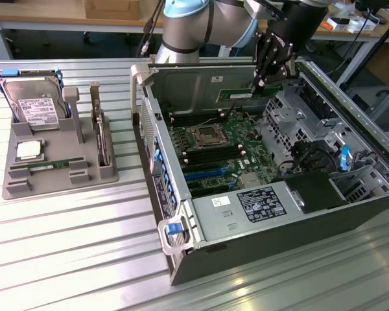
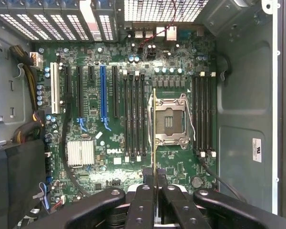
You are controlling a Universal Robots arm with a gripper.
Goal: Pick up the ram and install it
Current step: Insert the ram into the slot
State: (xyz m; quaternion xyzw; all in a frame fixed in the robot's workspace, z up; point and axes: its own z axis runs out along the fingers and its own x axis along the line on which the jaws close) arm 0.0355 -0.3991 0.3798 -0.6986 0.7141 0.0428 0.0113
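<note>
My gripper [image 1: 257, 84] is shut on the ram [image 1: 236, 95], a long thin green board held level in the air over the open computer case [image 1: 181, 256], near its back wall. In the wrist view the ram [image 2: 154, 129] shows edge-on as a thin line running out from between the black fingers [image 2: 144, 193], with my gripper [image 2: 155, 179] clamped on its middle. Below it lies the motherboard [image 2: 93, 102]. The stick hangs above the CPU socket [image 2: 171, 121], between two banks of black memory slots [image 2: 133, 117], and touches none of them.
A grey parts tray [image 1: 58, 175] stands on the slatted table at the exterior view's left, holding a hard drive [image 1: 35, 103], a silver CPU chip [image 1: 28, 150] and another green stick [image 1: 48, 166]. The case walls, drive cage [image 1: 298, 113] and power supply [image 1: 246, 207] ring the motherboard.
</note>
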